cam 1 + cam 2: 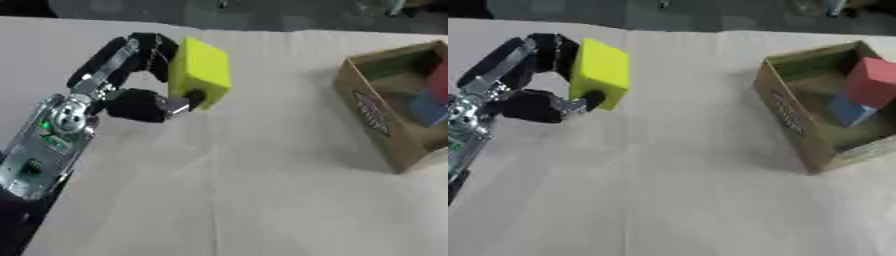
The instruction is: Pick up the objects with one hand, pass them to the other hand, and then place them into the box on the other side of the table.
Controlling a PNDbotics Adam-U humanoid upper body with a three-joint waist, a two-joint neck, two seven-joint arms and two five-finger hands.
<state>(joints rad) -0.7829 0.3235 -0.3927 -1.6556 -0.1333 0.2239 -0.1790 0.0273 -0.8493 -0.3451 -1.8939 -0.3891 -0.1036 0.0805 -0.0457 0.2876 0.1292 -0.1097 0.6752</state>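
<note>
The left robot hand (140,82) has fingers and thumb curled round a yellow block (199,72), above the desk's (245,190) left side. A box (815,107) at right holds red (872,80) and blue (849,111) blocks.

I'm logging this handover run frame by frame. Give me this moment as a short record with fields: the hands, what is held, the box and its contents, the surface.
left hand: in from the left, fingers and thumb curled round the yellow block
yellow block: held at the table's left side, apart from the box
right hand: not in view
box: open cardboard box at the right side
box contents: red block resting over a blue block
surface: table under a pale cloth
handover: not yet begun
</note>
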